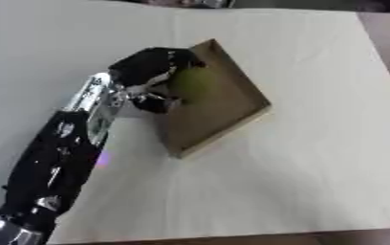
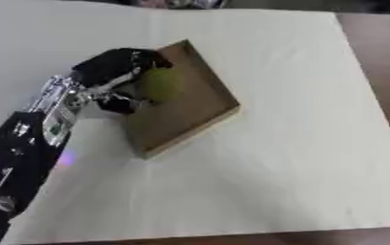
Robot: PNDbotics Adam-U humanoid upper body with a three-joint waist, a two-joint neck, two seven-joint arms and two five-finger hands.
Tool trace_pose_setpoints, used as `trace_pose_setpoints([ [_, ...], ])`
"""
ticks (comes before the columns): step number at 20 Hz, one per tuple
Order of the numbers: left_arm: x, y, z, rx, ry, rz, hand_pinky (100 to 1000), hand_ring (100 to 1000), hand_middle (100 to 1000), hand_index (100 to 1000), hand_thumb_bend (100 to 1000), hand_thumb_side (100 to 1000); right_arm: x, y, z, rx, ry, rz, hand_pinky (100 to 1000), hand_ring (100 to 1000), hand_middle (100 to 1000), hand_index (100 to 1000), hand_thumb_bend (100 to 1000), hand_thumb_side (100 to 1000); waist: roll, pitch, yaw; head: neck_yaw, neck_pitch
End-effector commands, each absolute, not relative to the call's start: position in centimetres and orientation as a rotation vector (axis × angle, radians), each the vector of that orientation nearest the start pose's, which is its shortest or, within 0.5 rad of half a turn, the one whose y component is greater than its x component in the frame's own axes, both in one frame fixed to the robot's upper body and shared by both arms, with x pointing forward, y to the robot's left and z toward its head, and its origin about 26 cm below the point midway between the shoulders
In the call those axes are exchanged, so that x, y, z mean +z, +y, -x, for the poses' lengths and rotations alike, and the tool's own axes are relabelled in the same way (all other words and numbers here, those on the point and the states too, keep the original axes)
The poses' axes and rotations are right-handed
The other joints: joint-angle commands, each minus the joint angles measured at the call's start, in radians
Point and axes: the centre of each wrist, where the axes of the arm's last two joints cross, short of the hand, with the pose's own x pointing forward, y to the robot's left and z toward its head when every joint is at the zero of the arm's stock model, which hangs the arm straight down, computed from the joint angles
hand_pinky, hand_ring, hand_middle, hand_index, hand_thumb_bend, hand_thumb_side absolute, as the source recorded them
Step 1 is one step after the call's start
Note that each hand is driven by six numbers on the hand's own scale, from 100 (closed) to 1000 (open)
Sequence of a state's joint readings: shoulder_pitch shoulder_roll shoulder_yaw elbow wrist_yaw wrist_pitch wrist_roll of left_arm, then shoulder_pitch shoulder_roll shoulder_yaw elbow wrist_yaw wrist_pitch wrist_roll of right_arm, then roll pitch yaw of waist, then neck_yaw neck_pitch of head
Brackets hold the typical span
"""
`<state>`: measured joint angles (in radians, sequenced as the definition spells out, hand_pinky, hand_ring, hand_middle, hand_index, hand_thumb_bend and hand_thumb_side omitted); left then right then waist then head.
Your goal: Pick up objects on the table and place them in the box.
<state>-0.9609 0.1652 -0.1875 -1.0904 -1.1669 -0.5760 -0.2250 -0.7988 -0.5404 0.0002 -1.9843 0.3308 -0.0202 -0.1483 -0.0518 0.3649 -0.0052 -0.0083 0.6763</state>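
The left arm (image 1: 56, 158) reaches up from the near corner, its left hand (image 1: 148, 76) curled around a green round object (image 1: 194, 82) over the box (image 1: 223, 103) on the surface (image 1: 315, 167). Risk: releasing near the rim could roll it out.

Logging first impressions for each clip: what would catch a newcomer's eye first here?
The robot's left hand stands out, reaching in from the lower left with its fingers curled round a green round object over the shallow brown box. The box sits askew near the middle of the pale table. The right hand is not in view.
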Motion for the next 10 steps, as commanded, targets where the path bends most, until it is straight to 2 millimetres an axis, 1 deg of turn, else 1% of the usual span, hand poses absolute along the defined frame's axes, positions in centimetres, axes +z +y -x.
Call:
trace_pose_setpoints([
  [1, 21.28, 14.51, -46.19, 2.335, 2.188, 1.031, 838, 866, 875, 957, 221, 227, 36.97, -24.31, -29.51, -0.581, 3.115, -0.920, 751, 585, 637, 816, 100, 470, 0.000, -0.022, 0.000, -0.004, 0.001],
  [3, 21.34, 14.69, -46.18, 2.346, 2.160, 1.058, 841, 872, 875, 961, 250, 314, 36.91, -24.34, -29.52, -0.574, 3.118, -0.920, 751, 585, 636, 816, 100, 470, 0.000, -0.022, 0.000, -0.005, 0.001],
  [4, 21.31, 14.73, -46.19, 2.349, 2.153, 1.064, 844, 876, 878, 964, 260, 341, 36.88, -24.35, -29.53, -0.572, 3.120, -0.920, 751, 585, 636, 816, 100, 470, 0.000, -0.022, 0.000, -0.005, 0.001],
  [5, 21.30, 14.76, -46.20, 2.349, 2.149, 1.068, 855, 885, 882, 968, 285, 398, 36.86, -24.36, -29.54, -0.571, 3.121, -0.920, 751, 585, 636, 816, 100, 470, 0.000, -0.022, 0.000, -0.005, 0.001],
  [10, 21.95, 15.12, -46.07, 2.274, 2.199, 1.149, 885, 927, 891, 982, 363, 630, 36.75, -24.42, -29.56, -0.570, 3.127, -0.926, 751, 585, 634, 816, 100, 470, 0.000, -0.023, 0.002, -0.007, 0.002],
])
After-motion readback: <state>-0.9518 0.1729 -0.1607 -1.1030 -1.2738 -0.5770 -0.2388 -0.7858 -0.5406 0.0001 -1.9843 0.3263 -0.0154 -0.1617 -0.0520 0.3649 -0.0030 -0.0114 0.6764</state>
